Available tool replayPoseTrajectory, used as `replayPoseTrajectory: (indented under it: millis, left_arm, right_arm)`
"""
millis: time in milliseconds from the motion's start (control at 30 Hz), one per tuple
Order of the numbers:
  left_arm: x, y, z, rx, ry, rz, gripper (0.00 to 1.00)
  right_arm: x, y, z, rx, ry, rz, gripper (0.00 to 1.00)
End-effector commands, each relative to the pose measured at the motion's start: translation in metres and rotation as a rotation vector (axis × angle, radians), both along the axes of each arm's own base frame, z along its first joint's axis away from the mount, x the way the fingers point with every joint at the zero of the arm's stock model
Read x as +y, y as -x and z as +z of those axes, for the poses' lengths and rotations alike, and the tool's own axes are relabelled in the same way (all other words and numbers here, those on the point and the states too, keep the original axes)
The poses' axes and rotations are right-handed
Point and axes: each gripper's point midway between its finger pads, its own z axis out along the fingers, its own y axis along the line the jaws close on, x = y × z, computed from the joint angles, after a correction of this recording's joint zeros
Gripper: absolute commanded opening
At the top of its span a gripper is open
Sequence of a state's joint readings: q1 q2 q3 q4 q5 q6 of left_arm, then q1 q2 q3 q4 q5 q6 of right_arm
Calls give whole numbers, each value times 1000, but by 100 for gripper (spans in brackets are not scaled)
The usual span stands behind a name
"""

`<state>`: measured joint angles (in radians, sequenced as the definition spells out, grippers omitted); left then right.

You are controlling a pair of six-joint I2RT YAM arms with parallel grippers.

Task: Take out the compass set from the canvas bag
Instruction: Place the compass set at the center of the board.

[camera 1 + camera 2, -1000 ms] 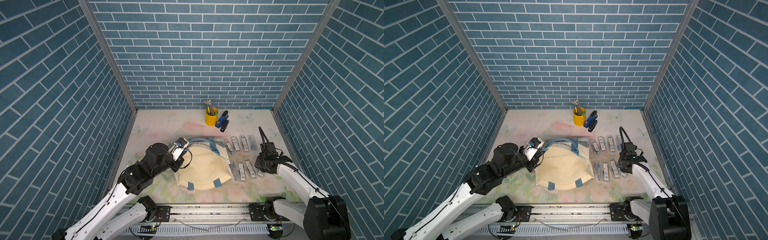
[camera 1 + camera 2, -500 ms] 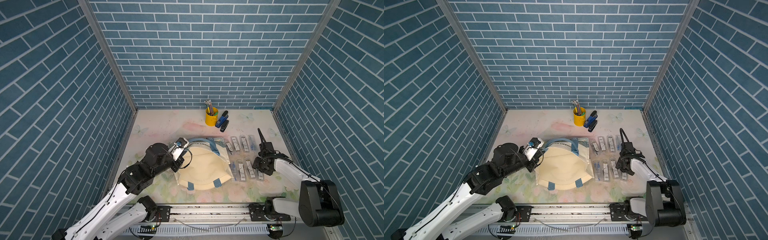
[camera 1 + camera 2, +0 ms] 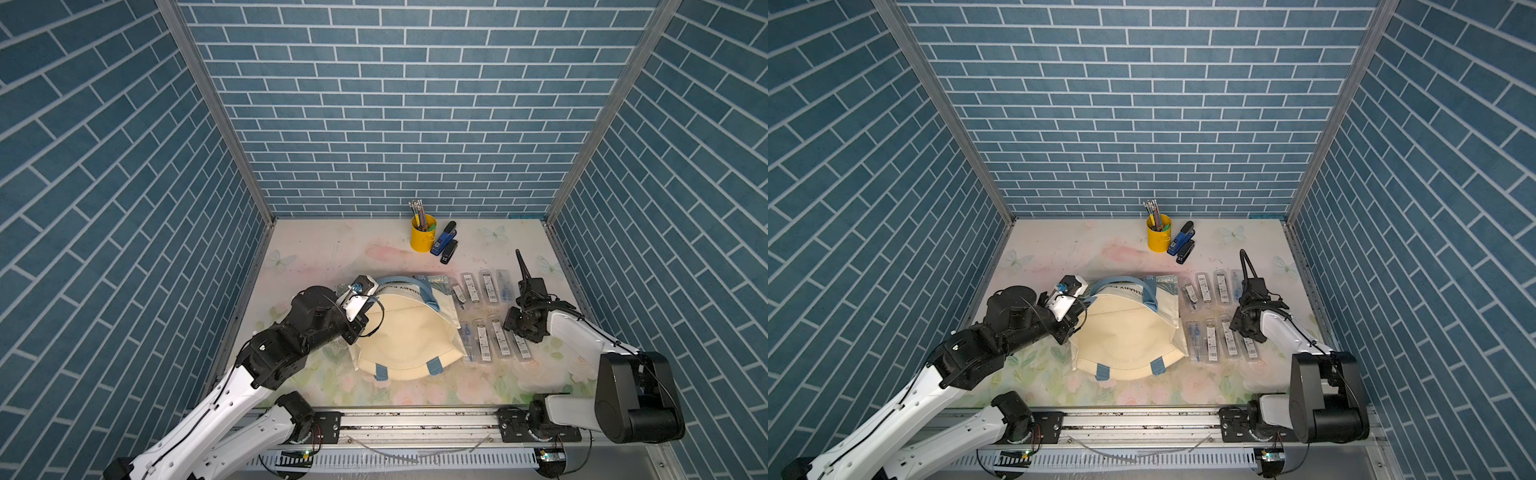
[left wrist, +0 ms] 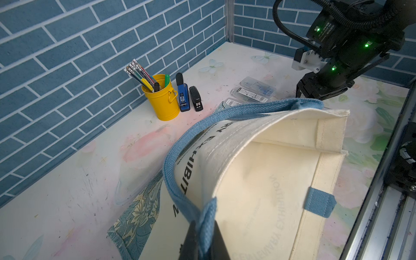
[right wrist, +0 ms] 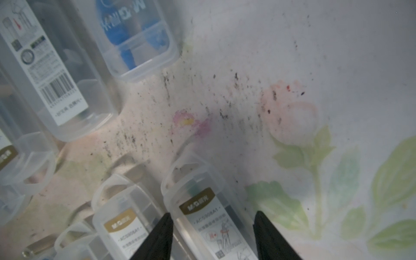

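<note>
The cream canvas bag (image 3: pixel 409 332) (image 3: pixel 1125 332) lies on its side mid-table, its mouth held up by a light blue strap (image 4: pixel 180 144). My left gripper (image 4: pixel 206 227) (image 3: pixel 360 326) is shut on that strap at the bag's left edge. Several compass sets in clear plastic cases lie in two rows right of the bag (image 3: pixel 484 340) (image 3: pixel 1210 343). My right gripper (image 5: pixel 213 216) (image 3: pixel 521 332) is open, hovering low over the right-end case of the near row (image 5: pixel 200 198), its fingers either side of the case. The bag's inside is in view.
A yellow pencil cup (image 3: pixel 423 239) (image 4: pixel 161 101) stands at the back with a blue stapler (image 3: pixel 444 243) and a black stapler (image 3: pixel 449 252) beside it. Blue brick walls close in three sides. A metal rail (image 3: pixel 415 419) runs along the front edge.
My right arm's rear links have swung while its gripper stays over the near row's right-end case. My left gripper and the bag have not moved.
</note>
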<state>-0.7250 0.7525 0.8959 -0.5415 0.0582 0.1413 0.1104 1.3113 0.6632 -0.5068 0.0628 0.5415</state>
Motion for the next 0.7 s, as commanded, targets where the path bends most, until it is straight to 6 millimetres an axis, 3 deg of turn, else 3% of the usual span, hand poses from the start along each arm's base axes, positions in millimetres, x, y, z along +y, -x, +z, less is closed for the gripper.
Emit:
replayPoseTrajectory:
  millis: [0, 100, 267, 400, 533, 667]
  left_arm:
    - [-2, -1, 14, -1, 53, 14, 0]
    - [2, 2, 16, 85, 96, 63, 0]
    - [11, -8, 21, 259, 143, 199, 0]
    - [14, -12, 21, 394, 215, 280, 0]
    - [17, -12, 21, 514, 323, 346, 0]
    - [14, -11, 15, 610, 373, 391, 0]
  right_arm:
    - [0, -6, 31, -46, 9, 36, 58]
    - [18, 1, 66, -109, -54, 69, 53]
    - [64, 13, 126, -253, -59, 248, 51]
    - [72, 24, 157, -307, 12, 357, 49]
    - [68, 36, 197, -357, -8, 274, 41]
    - [103, 50, 211, -407, -229, 257, 40]
